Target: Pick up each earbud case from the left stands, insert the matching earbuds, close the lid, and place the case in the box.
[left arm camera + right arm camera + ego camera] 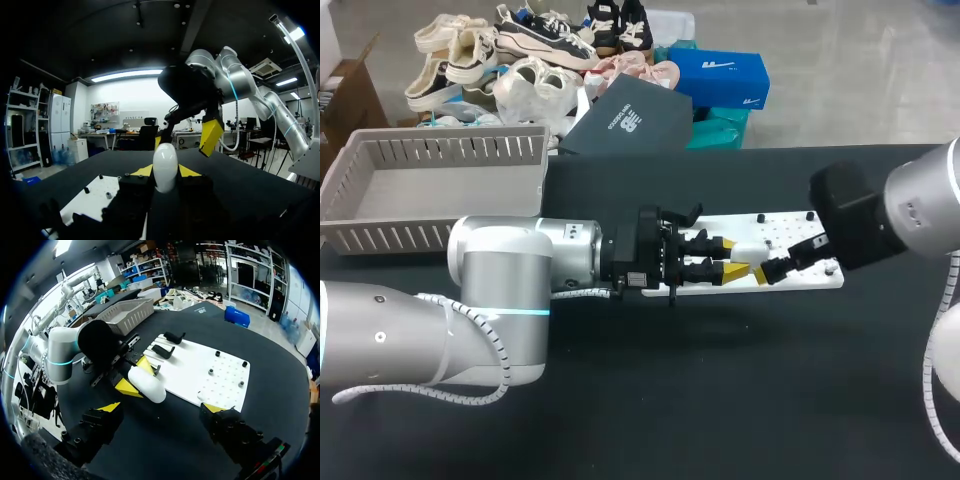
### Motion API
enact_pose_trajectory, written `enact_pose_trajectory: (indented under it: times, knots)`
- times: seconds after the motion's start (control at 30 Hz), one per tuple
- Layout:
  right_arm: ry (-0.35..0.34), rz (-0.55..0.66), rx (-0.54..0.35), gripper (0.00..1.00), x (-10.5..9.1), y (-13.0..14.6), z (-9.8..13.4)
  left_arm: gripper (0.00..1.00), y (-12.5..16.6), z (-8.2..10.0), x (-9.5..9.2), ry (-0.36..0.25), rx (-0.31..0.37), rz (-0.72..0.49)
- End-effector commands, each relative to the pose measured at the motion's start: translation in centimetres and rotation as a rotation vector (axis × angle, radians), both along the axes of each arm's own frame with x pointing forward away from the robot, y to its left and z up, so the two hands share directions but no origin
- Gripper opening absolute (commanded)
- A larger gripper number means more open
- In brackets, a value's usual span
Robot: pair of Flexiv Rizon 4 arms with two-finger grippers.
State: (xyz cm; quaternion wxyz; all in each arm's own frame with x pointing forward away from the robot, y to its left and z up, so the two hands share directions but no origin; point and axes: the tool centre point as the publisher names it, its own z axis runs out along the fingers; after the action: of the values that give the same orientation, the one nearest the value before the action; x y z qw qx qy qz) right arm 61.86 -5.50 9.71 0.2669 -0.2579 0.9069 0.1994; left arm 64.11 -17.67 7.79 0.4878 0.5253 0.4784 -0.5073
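Closest to the head camera is my left arm (500, 270), thick and silver, which comes in from the left over the black table (720, 400) and ends at the left gripper (725, 258). Its yellow-tipped jaws are pinched on a glossy white, egg-shaped earbud case (165, 169), one tip on each flank. The case sticks out sideways from the grip above the flat white peg board (197, 365). No seam gapes, so the lid looks shut, though I cannot be sure. The right gripper (161, 408) faces it with jaws spread wide and nothing between them, its tips close to the case's free end.

As I judge it, the main risk is slip. The shell is smooth and rounded and is held near one end by two small pads. A sideways or downward push from the right fingers, say to lever the lid, could swivel it in the grip or squirt it out onto the table. The two sets of fingers also stand very near one another, so a slightly off approach could knock tip against tip instead of meeting the case.

Small dark studs (217, 354) stand on the board. I cannot tell whether any are earbuds, and a wrong pick there would stall the insertion. The grey slatted plastic basket (450, 150) lies well apart at the far left, a long carry for a loose grip.
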Motion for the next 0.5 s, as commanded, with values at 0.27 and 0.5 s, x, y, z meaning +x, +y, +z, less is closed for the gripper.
enact_pose_trajectory:
  times: [0.27, 0.5]
  knots:
    - [-0.042, -0.091, -0.086, 1.0, 0.88, 0.26, -0.27, 0.0, 0.0, -0.11, 0.17, 0.0, -0.002, -0.006]
    - [-0.041, -0.102, -0.088, 1.0, 1.14, 0.14, -0.36, 0.0, 0.0, -0.11, 0.17, 0.0, -0.002, -0.006]
